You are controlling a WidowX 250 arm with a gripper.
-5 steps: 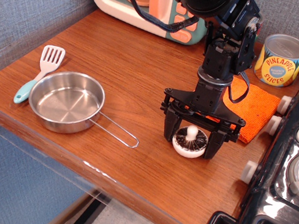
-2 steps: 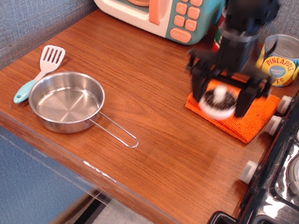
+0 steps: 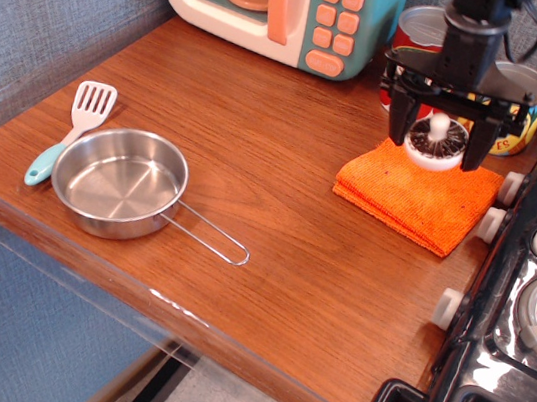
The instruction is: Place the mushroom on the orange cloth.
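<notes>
The gripper (image 3: 438, 137) pinches the mushroom (image 3: 436, 143) at the orange cloth (image 3: 416, 195)'s far edge; contact unclear.

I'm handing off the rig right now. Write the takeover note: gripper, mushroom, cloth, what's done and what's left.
Gripper: shut on the mushroom, fingers either side of it.
Mushroom: gills up, at the far edge of the orange cloth; whether it touches the cloth or hangs just above it cannot be told.
Orange cloth: flat on the counter beside the stove.
Done: mushroom picked and brought to the cloth.
Left: probably set it down closer to the cloth's middle, open, retract.
</notes>
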